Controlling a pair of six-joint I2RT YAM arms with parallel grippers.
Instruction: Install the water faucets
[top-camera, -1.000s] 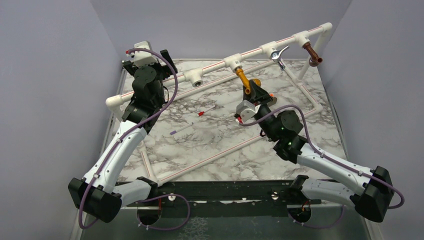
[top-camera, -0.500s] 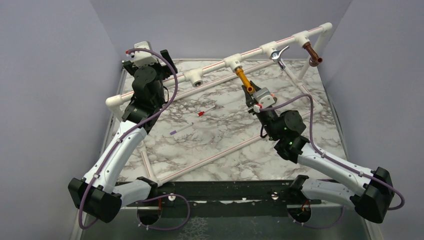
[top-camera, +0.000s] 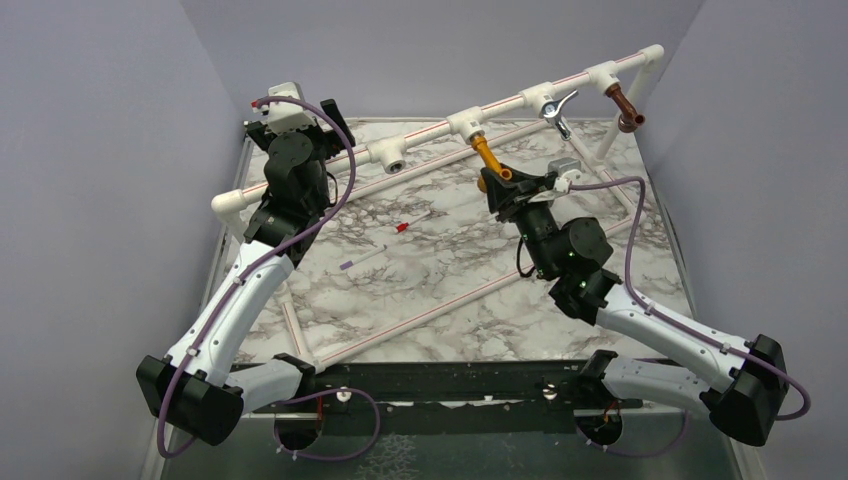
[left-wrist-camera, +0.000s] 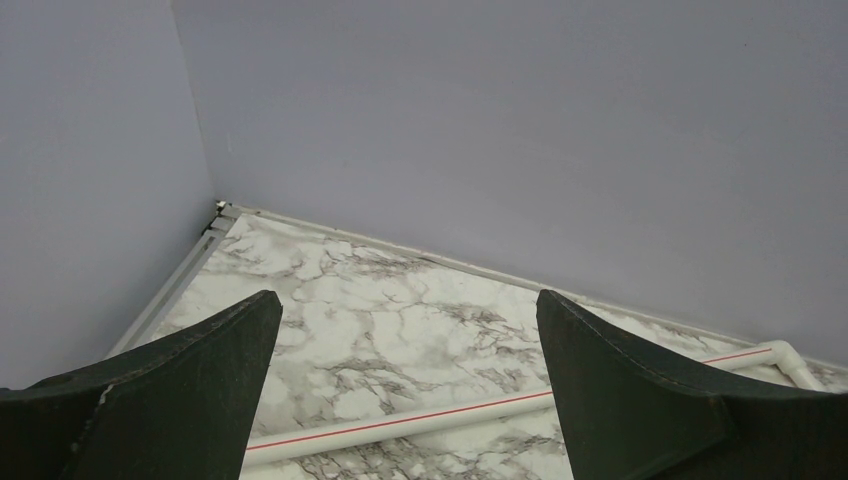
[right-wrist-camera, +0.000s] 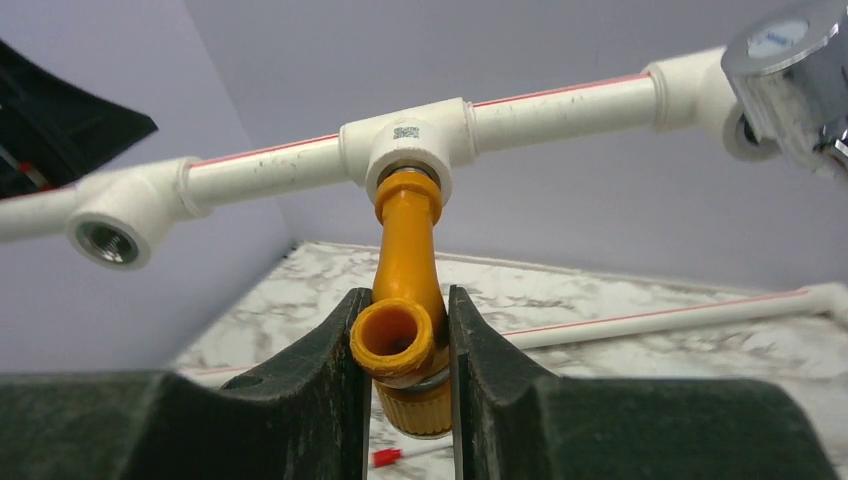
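Note:
A mustard-yellow faucet (right-wrist-camera: 405, 300) hangs from a white tee (right-wrist-camera: 405, 145) on the raised pipe rail (top-camera: 500, 108). My right gripper (right-wrist-camera: 402, 345) is shut on its spout end, both fingers pressed against it; from above the gripper (top-camera: 497, 185) sits just below the tee. A chrome lever faucet (top-camera: 556, 108) and a copper-brown faucet (top-camera: 626, 108) hang from tees further right on the rail. The chrome faucet (right-wrist-camera: 795, 75) also shows at the right wrist view's top right. An empty tee (top-camera: 392, 157) is left of the yellow one. My left gripper (left-wrist-camera: 410, 330) is open, empty, near the back left corner.
A thin white stick with a red tip (top-camera: 408, 225) and a purple-tipped stick (top-camera: 360, 259) lie on the marble tabletop (top-camera: 440, 270). White pipes (top-camera: 430, 315) run flat along the table. Grey walls close in at the back and both sides.
My right wrist has rolled around the yellow faucet while staying shut on it; its camera housing swung from the lower left to the right side. The left arm has not moved.

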